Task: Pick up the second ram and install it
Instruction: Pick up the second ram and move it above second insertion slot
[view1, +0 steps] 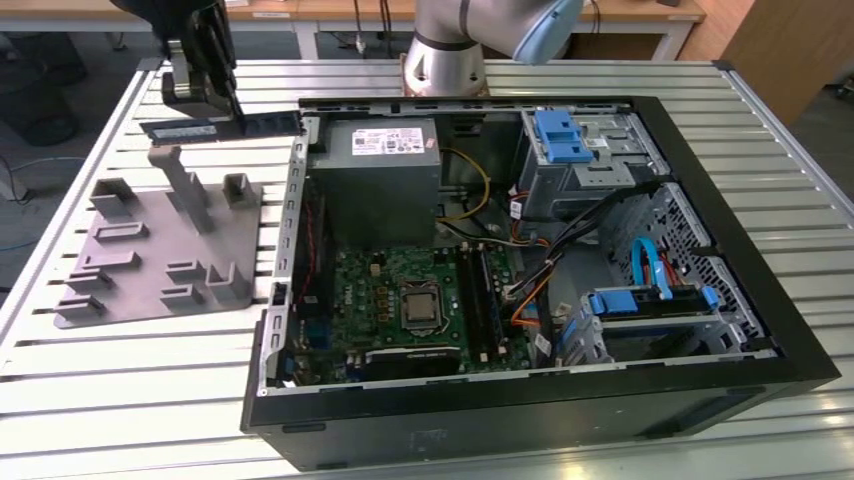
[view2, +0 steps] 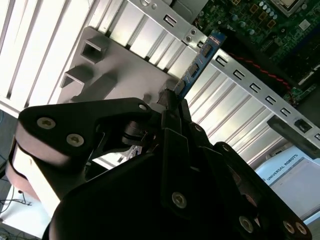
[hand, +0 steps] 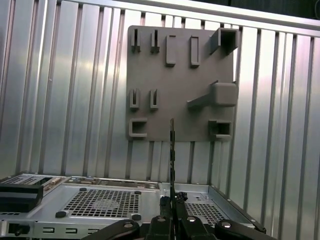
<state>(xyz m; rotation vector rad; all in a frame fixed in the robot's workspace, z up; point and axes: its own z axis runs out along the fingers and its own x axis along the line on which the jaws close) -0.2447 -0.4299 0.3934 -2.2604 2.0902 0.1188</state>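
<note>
while the jaws pinch the second ram (hand: 172, 150) near its middle, that gripped part is hidden behind them in both wrist views. stick shows edge-on in the first wrist view, level over the grey tray (view1: 147, 235) on the slatted counter (view1: 134, 390). can't tell if it clears the tall post. open pc case (view1: 534, 420) beyond, arm cut off.

Robotics lab or workshop: slatted aluminium desk (view1: 120, 400), robot arm base (view1: 447, 62) on it, opened computer case (view1: 534, 425), wooden workbenches (view1: 334, 10) behind.
</note>
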